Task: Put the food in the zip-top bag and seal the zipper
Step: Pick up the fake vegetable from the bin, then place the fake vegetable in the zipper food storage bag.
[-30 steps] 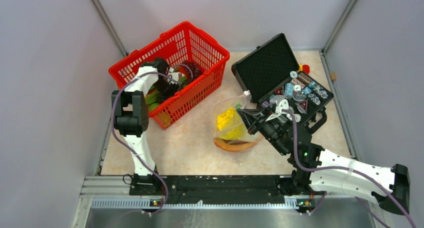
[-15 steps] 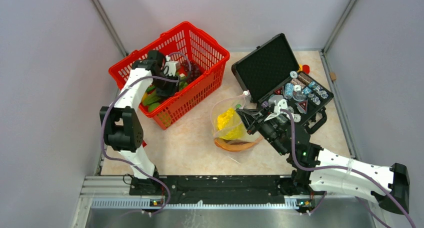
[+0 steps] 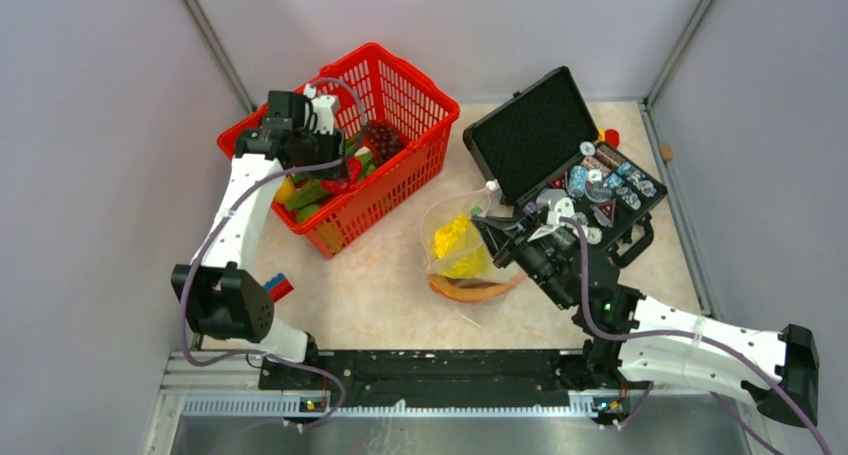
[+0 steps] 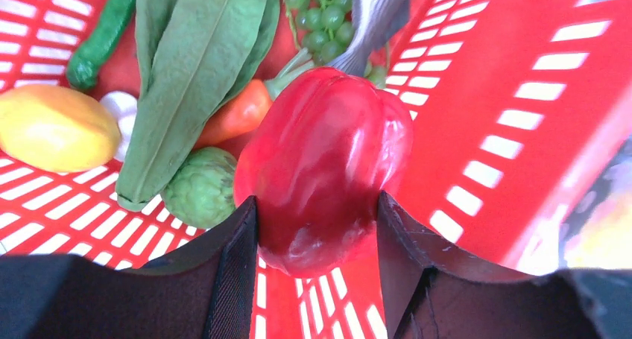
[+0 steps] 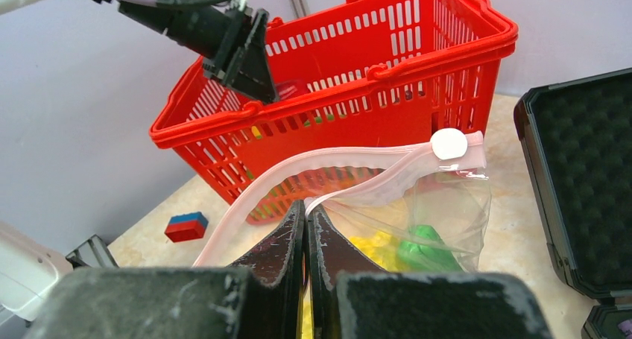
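Observation:
My left gripper [image 4: 317, 205] is shut on a red pepper [image 4: 324, 160] and holds it inside the red mesh basket [image 3: 400, 80], near rim height, above green leaves [image 4: 197, 63], a carrot [image 4: 238, 112], a yellow piece [image 4: 52, 127] and grapes [image 4: 324, 11]. My right gripper [image 5: 305, 208] is shut on the near lip of the zip-top bag [image 5: 440, 205]. The pink zipper [image 5: 335, 160] gapes open, its white slider [image 5: 449, 143] at the far end. The bag [image 3: 455, 245] holds a yellow piece [image 3: 455, 240], a green piece [image 5: 425, 246] and an orange curved piece [image 3: 470, 290].
An open black hard case [image 3: 540, 125] with poker chips [image 3: 605, 180] lies right of the bag. A small red-and-blue block [image 3: 278, 287] lies on the table left of the bag, near the left arm's base. Grey walls close in the table.
My left gripper has risen from the basket's pile with the red pepper in it, and the left arm has stretched out. The right gripper and the bag have not moved.

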Robot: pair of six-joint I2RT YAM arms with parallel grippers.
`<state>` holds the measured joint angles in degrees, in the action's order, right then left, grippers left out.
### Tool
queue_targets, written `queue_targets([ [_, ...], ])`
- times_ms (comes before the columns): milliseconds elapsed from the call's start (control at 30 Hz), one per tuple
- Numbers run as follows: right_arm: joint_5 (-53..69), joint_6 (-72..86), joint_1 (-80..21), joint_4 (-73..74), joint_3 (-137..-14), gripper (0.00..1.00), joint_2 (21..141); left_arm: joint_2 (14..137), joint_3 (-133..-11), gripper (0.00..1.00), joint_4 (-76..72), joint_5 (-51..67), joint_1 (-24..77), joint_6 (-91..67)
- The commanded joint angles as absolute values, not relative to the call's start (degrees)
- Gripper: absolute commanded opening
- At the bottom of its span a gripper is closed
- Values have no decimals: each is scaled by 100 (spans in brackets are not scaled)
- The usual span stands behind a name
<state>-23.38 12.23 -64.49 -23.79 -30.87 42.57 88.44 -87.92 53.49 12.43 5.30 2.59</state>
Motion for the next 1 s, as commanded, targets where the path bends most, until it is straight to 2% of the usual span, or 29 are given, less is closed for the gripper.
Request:
queue_targets([
  [0,-2434,1265,-6486,-2794,-3349,0,4229,8304,-8740,18,4845,1630,543,86],
  [467,-2385,1278,-6485,-2726,-3368,0,4244,7100,-8414,20,3959,2581,536,-366],
  [767,-2391,1332,-6488,-2848,-3357,0,4251,6499,-7961,20,3056,4799,545,-722],
  [967,-2383,1372,-6485,-2890,-3364,0,4283,6260,-7639,21,2576,5600,884,-1134],
])
